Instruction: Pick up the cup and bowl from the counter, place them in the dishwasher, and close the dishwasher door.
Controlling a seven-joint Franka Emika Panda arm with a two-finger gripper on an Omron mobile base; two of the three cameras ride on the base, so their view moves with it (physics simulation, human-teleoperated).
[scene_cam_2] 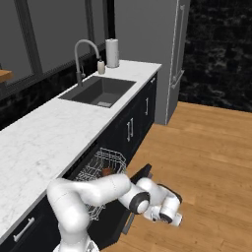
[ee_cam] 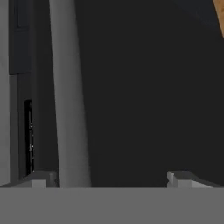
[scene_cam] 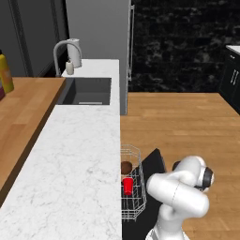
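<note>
facing the dishwasher door just ahead of my spread, empty claw; cup and bowl racked behind the door.

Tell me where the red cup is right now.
In the left base view the red cup stands in the dishwasher's white wire rack, just in front of the brown bowl, beside the marble counter's edge.

A home kitchen is shown. This is indicated by a marble counter with a built-in sink and faucet, and by a dishwasher set under it. A wooden floor is laid throughout.
</note>
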